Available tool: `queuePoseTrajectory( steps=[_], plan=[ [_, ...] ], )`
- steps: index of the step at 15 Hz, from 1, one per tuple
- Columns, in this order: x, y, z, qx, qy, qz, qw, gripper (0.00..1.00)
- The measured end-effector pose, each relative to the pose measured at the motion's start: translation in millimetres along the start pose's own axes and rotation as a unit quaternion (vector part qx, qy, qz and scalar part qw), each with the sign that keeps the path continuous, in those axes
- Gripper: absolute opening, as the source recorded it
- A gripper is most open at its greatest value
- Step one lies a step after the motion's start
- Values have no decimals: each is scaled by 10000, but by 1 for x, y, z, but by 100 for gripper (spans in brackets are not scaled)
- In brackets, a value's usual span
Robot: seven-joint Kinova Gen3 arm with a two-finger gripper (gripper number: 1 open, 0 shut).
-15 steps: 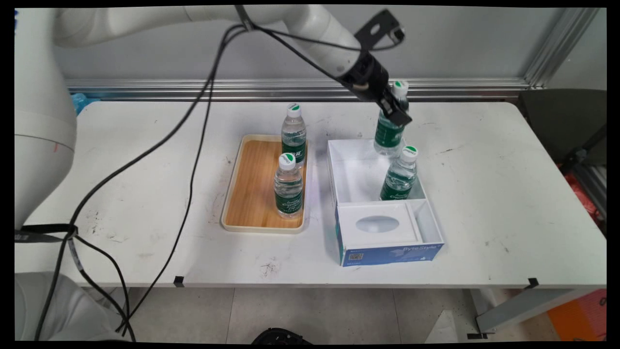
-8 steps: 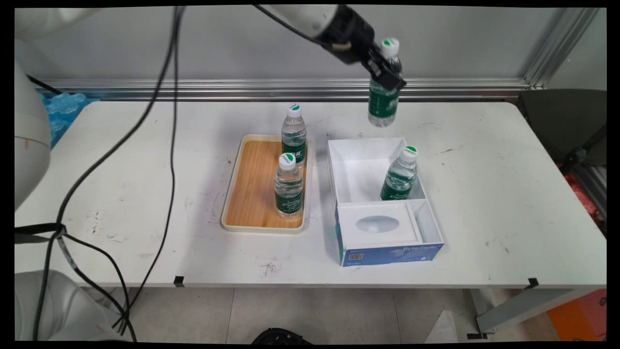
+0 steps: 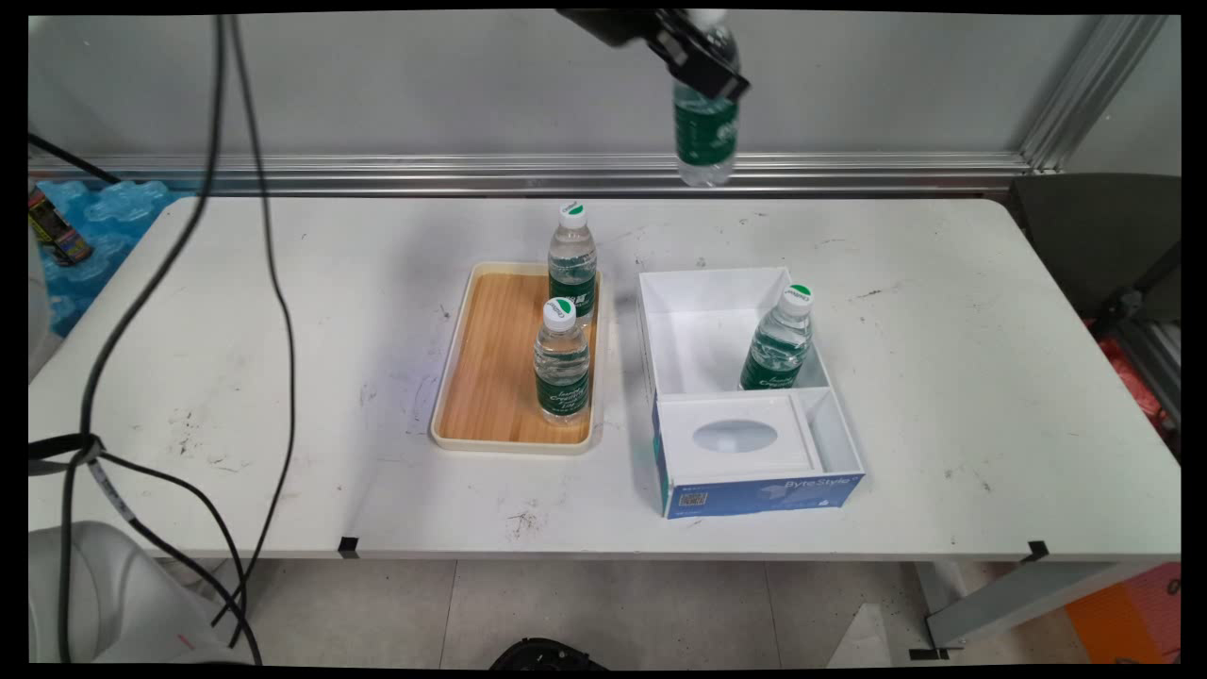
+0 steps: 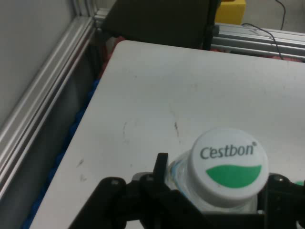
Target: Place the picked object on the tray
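The black two-finger gripper [image 3: 705, 68] sits at the very top of the main view, at about twelve o'clock from the white cardboard box [image 3: 660, 321], and pinches a clear plastic water bottle with a green label [image 3: 704, 132] just under its neck. The bottle hangs upright in mid-air, high above the white table [image 3: 283, 283] and touching nothing else; gripped high, its heavier lower body hangs straight down below the fingers. In the hand view the bottle's white cap with a green mark [image 4: 228, 164] fills the space between the black linkage, with the fingers [image 4: 162, 174] pressed against the bottle on either side, so the camera looks almost straight down the bottle's axis.

Only the wrist end of the arm shows, entering from about eleven o'clock and angled down to the right; the black cables [image 3: 255, 236] trail down the left side.

Below, a second clear green-labelled bottle [image 3: 779, 341] stands in the box's larger, far compartment, against its right wall. At nine o'clock from the box lies a rectangular wooden tray with a cream rim [image 3: 453, 415], carrying two more such bottles upright along its right side: one at the far corner [image 3: 572, 262], one nearer [image 3: 561, 362]. Box and tray sit just beside each other without touching.
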Motion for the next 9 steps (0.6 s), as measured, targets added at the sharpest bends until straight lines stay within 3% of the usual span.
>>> queuePoseTrajectory(
  steps=[4, 9],
  plan=[
    [-13, -4, -47, 63, -90, 18, 9999, 0],
    [-46, -12, -107, 47, -305, 44, 9995, 0]
  ],
)
